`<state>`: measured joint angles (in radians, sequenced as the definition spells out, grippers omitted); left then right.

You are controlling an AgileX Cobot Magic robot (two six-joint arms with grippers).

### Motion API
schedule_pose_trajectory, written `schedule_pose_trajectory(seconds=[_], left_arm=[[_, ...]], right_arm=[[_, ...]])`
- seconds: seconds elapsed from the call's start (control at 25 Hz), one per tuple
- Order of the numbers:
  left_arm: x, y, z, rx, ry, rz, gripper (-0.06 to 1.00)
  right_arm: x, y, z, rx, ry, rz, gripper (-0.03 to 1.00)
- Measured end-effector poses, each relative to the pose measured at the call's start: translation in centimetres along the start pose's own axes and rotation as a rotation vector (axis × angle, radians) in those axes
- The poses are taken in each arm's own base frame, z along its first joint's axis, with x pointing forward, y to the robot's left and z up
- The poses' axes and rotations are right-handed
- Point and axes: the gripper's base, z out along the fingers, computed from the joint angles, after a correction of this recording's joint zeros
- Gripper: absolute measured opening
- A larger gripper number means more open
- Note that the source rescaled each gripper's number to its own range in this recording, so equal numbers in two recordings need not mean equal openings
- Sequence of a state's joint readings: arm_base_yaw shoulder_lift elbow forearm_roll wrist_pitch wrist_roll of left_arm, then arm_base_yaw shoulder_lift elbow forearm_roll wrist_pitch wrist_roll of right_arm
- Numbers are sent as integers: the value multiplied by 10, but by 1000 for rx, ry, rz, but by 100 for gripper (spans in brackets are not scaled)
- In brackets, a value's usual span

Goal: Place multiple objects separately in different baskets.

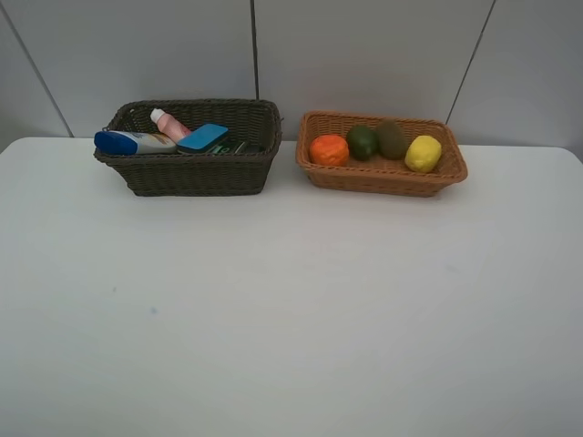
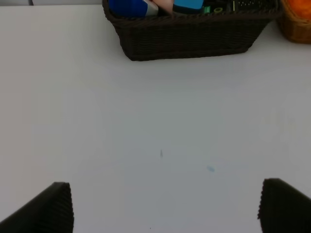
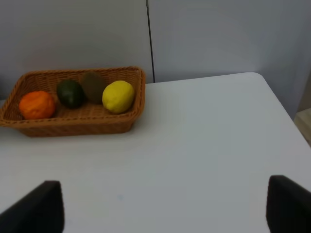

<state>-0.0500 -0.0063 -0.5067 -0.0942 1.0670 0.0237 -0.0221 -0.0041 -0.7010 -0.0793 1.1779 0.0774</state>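
A: Wicker, 2 baskets at the back of the white tabletop (image 1: 291, 309) in the high view. The dark brown basket (image 1: 196, 173) holds the blue-capped bottle (image 1: 134, 142), the pink bottle (image 1: 169, 124) and a blue flat block (image 1: 202, 137); something dark lies beside them, but I cannot tell what.

B: And the tan basket (image 1: 383, 177)?

A: Orange (image 1: 329, 149), avocado (image 1: 362, 142), kiwi (image 1: 392, 139), lemon (image 1: 423, 153), 4 in a row. Toiletries one side, fruit the other, so the sorting looks finished.

B: The left wrist view?

A: The left tool (image 2: 165, 206) has its fingers wide apart and holds nothing, well short of the dark basket.

B: The right wrist view?

A: The same: right tool (image 3: 163, 206) spread and unloaded, facing the fruit basket across bare tabletop.
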Motion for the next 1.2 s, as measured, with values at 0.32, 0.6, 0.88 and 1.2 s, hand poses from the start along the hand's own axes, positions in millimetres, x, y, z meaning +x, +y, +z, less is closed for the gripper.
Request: schedule_pose_trajectory(seconds=[0.32,0.6,0.88,1.2], left_arm=[[0,0,0,0,0,0,100],[0,0,0,0,0,0,100],[0,0,0,0,0,0,100],[0,0,0,0,0,0,100]], right_arm=[[23,4,38,-16,81,-13,98],[25,4,41,-19,78,-25,98],[25,4,41,-20,78,-26,98],[25,4,41,-20,78,-26,98]])
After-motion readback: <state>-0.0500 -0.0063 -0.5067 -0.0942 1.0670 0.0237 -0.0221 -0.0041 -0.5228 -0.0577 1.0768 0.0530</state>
